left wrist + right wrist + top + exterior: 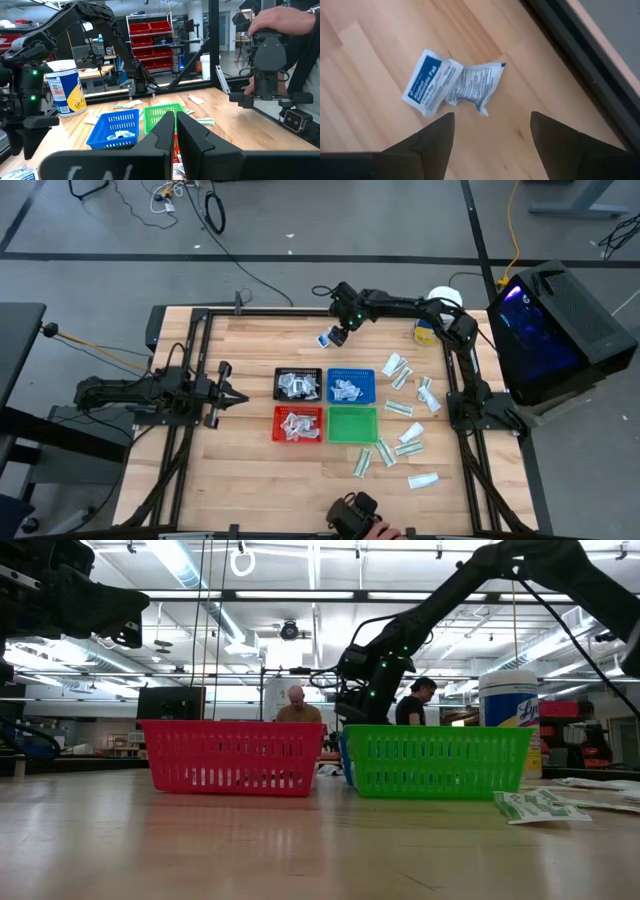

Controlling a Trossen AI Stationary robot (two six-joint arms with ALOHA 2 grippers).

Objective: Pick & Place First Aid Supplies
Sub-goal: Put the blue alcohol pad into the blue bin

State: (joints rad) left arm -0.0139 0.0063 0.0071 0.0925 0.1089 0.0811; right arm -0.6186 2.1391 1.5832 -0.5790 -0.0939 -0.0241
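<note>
Straight below the high camera, four mesh trays (351, 386) sit mid-table; the right gripper (337, 335) hovers over a blue-and-white packet (324, 339) beyond them, while long white-and-green packets (400, 409) lie scattered right. Level with the table, red and green trays stand in front. Left wrist: left gripper (175, 125) closed, empty. Right wrist: fingers spread wide above the crumpled packet (452, 87), apart from it.

My workplace, a robotics lab, strip lights (190, 565) overhead, metal shelving with red bins (152, 30) (people (296, 705) at benches behind), cables (215, 210) across grey floor.
</note>
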